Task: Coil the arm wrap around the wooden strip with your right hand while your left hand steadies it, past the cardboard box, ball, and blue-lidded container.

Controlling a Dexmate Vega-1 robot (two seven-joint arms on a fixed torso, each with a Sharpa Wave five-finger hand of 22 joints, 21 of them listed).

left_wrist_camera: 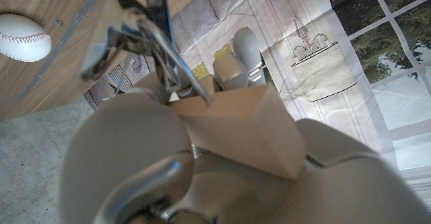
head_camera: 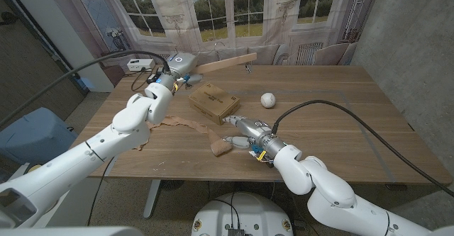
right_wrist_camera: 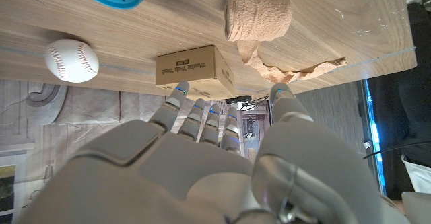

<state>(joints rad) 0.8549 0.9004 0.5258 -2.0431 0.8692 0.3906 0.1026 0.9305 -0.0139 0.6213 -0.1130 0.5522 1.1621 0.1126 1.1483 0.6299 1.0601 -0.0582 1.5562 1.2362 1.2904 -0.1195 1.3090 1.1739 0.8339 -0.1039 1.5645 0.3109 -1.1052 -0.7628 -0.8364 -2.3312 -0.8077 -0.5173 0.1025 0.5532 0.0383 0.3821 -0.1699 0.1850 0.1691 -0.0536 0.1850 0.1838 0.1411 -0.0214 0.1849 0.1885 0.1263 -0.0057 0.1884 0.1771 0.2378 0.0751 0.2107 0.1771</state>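
A: What sat nearest the camera in the head view?

B: The right hand (head_camera: 240, 127), just right of centre in the lower half of the frame. Its fingers were spread a little, reaching left and gripping nothing. In the right wrist view the same hand (right_wrist_camera: 202, 163) showed straight fingers with gaps between them.

A: And the wrap?

B: The rolled part of the wrap (head_camera: 221, 148) lay on the table (head_camera: 340, 122) just left of and below that hand, close to the fingertips; I could not tell whether they touched. A loose crumpled tail ran from the roll toward the left. The right wrist view showed the roll (right_wrist_camera: 257, 14) lying apart from the fingers.

A: Further back?

B: The box (head_camera: 213, 100) sat at mid-frame, with the ball (head_camera: 267, 99) to its right, well apart.

A: The left hand?

B: The left hand (head_camera: 172, 77) was in the upper left, gripping one end of the strip (head_camera: 228, 62), which slanted up to the right above the table's far edge. The left wrist view showed fingers (left_wrist_camera: 232, 66) closed round the strip's end (left_wrist_camera: 249, 126).
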